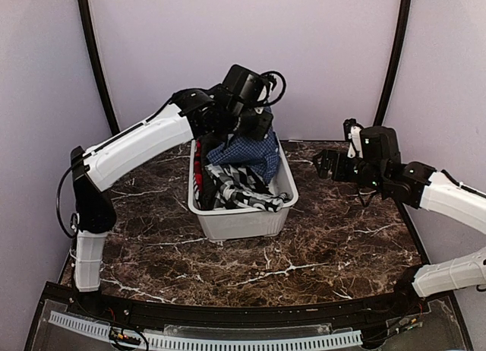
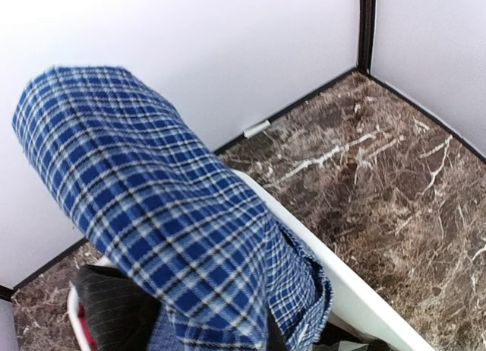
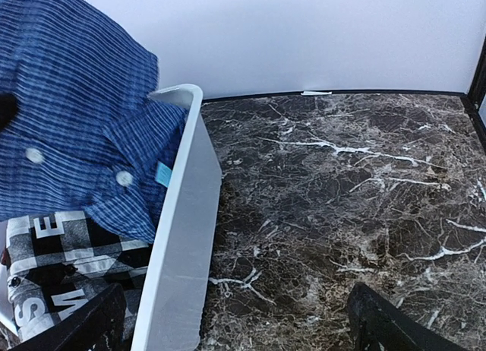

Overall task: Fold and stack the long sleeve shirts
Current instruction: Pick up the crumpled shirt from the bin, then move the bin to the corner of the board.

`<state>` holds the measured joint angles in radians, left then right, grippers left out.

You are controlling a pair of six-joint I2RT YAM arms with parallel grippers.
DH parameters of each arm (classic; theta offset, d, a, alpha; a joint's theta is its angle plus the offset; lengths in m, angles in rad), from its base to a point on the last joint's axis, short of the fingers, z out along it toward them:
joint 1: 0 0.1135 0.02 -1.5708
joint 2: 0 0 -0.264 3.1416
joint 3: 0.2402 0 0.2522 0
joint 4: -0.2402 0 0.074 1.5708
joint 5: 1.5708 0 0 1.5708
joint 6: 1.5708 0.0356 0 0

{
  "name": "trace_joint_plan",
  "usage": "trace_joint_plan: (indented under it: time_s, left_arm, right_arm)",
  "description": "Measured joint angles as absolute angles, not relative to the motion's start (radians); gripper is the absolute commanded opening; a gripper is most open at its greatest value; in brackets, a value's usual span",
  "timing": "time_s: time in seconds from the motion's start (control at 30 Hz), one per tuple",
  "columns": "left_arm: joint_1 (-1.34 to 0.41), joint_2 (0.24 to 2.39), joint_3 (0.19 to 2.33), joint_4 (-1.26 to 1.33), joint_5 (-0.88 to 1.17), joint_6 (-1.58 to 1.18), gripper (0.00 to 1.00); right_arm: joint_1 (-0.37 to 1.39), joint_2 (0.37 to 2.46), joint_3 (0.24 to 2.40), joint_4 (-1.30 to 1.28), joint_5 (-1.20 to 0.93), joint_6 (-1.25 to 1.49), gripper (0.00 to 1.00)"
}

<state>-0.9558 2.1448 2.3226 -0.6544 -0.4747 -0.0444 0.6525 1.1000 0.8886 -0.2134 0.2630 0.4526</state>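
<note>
A blue checked shirt (image 1: 247, 155) hangs from my left gripper (image 1: 256, 124) over the far end of the white bin (image 1: 243, 220); its lower part still lies in the bin. In the left wrist view the shirt (image 2: 152, 214) covers the left and middle of the frame and hides the fingers. It shows with white buttons in the right wrist view (image 3: 76, 115). More shirts lie in the bin, among them a black and white checked one (image 1: 241, 191). My right gripper (image 1: 326, 166) is open and empty above the table, right of the bin, with its fingertips (image 3: 380, 320) wide apart.
The bin's long white wall (image 3: 178, 237) stands just left of my right gripper. A dark red and black garment (image 1: 199, 176) lies along the bin's left side. The dark marble table (image 1: 334, 237) is walled by pale panels at the back and sides.
</note>
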Motion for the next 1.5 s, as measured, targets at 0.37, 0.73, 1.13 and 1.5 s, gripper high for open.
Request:
trace_joint_plan:
  time_s: [0.37,0.73,1.13,1.5]
  left_arm:
    - [-0.956,1.688,2.074,-0.404,-0.662,0.064,0.0]
    - [-0.955,1.278,1.695,-0.226,-0.959,0.13,0.0]
    - [-0.684,1.044,1.302,-0.668,-0.853,-0.403,0.0]
    - [-0.67,0.873,1.099,-0.958,-0.602,-0.691,0.0]
  right_arm:
    - [0.619,1.143,0.863,-0.251,0.29,0.481,0.99]
    - [0.614,1.38,0.89,-0.254,0.258,0.492,0.97]
    - [0.709,1.62,1.038,-0.24,0.2,0.499,0.96]
    - [0.828,2.137,1.652,-0.202,0.077,0.49,0.97]
